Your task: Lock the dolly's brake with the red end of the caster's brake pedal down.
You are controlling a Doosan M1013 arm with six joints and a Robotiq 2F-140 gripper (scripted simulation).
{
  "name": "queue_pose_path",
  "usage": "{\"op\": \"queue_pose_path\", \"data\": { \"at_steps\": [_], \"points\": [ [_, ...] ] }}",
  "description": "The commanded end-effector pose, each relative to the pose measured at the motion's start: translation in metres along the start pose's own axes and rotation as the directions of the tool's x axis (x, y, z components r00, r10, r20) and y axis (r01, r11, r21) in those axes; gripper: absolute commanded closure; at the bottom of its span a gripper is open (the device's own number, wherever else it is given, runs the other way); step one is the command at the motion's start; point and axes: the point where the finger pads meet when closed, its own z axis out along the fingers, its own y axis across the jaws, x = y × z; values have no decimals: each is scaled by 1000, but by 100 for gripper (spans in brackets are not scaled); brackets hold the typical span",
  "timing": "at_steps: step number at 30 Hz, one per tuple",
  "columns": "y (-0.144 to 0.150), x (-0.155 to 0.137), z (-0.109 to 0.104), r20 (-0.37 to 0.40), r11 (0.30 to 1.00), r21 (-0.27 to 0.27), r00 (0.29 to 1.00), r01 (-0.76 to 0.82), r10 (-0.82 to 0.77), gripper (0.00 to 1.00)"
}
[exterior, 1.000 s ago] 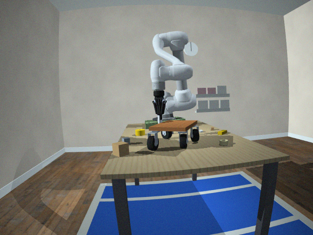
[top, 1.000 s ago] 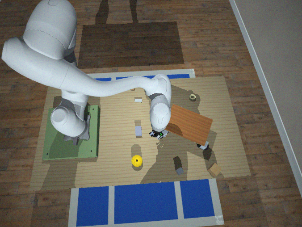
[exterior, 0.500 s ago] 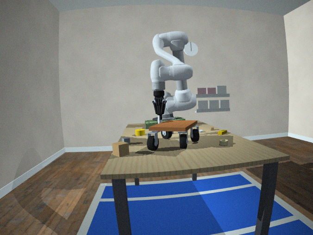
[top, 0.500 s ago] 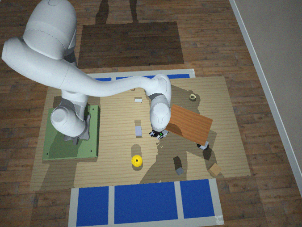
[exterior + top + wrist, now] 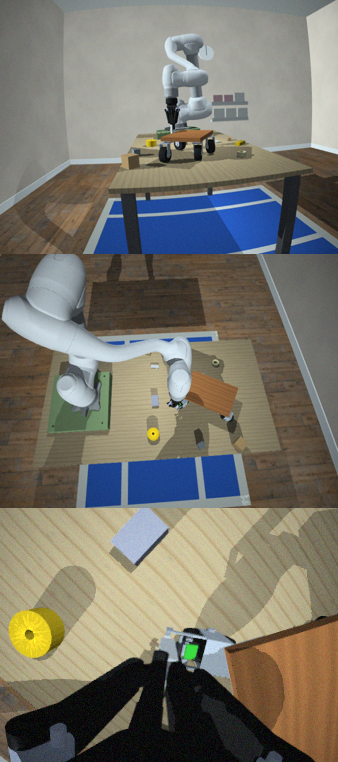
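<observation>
The dolly [image 5: 211,392] is a brown wooden deck on black casters, standing on the table; it also shows in the exterior view [image 5: 187,135]. One caster sticks out at the deck's near-left corner, and its brake pedal [image 5: 192,651] shows a green end facing up in the wrist view. No red end shows. My gripper [image 5: 165,649] is shut with nothing between the fingers. Its tips hang just above the caster's edge, beside the green pedal end. In the exterior view the gripper [image 5: 171,126] points straight down at the deck's far-left corner.
A yellow roll [image 5: 153,432], a pale grey block [image 5: 155,400], a dark grey block [image 5: 201,444], a tan cube [image 5: 240,443], a ring [image 5: 215,362] and a small white piece [image 5: 154,365] lie around the dolly. The green base plate [image 5: 79,402] is at the left.
</observation>
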Motion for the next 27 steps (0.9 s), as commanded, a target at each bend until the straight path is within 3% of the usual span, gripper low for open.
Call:
{"op": "queue_pose_path", "data": {
  "at_steps": [1,27],
  "points": [
    [0,0,0,0,1000,0,1000,0,0,100],
    [0,0,6,0,1000,0,1000,0,0,100]
  ]
}}
